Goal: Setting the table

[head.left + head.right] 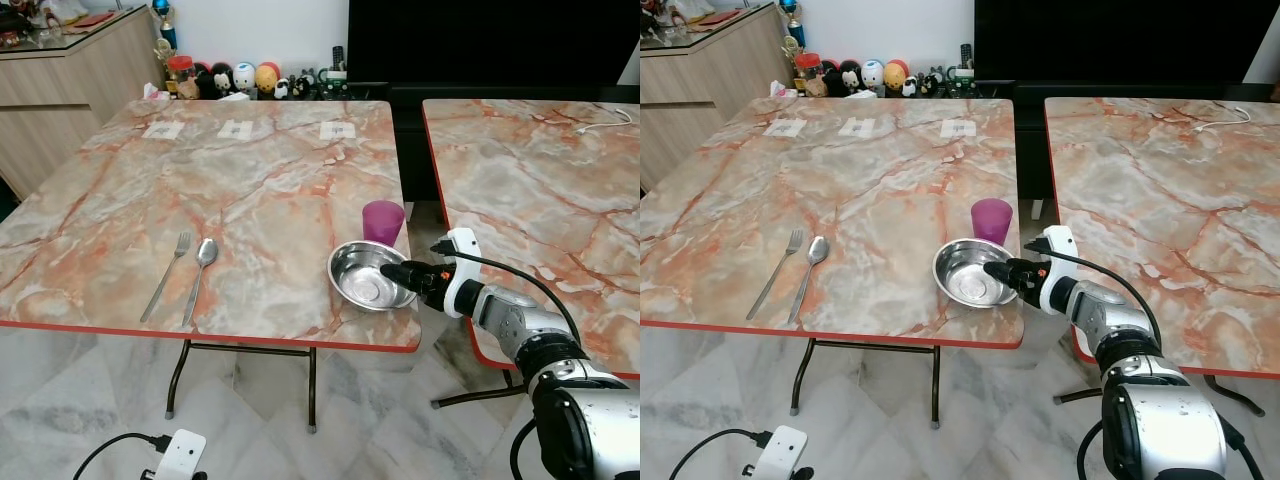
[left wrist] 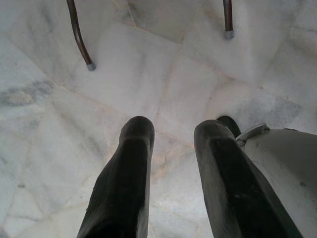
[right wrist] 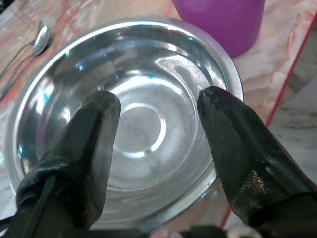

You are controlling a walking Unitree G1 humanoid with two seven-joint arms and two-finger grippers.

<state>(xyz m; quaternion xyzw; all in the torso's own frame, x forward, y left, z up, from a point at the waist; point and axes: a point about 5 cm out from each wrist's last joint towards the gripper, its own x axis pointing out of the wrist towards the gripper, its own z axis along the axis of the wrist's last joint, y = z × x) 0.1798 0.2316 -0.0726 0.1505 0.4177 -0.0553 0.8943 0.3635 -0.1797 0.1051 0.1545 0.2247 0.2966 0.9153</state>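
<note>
Looking along my right hand (image 1: 392,270), I have the bowl (image 1: 366,276) directly ahead: the two fingers (image 3: 86,148) hang spread over its near rim, one to each side of the bowl's centre, gripping nothing. The bowl sits on the worktop (image 1: 250,180) close to its right front corner, just inside the red edge, with the purple cup (image 1: 383,221) touching or just behind it on the far side. From the hand the bowl lies forward and to the robot's left, and the arm comes in low from the right, across the gap between the two tables. Being round, the bowl has no long axis to line up with; it stands mouth up, so any rim point will serve.

The fork (image 1: 166,275) and spoon (image 1: 198,272) lie side by side well to the left, near the front edge, long axes running away from me, heads at the far end and handles toward the robot. I judge the bowl belongs over by them, a leftward carry.

My left hand (image 2: 173,173) hangs idle over the floor (image 2: 148,89), fingers apart and empty, so the right is plainly the nearer one for the bowl.
</note>
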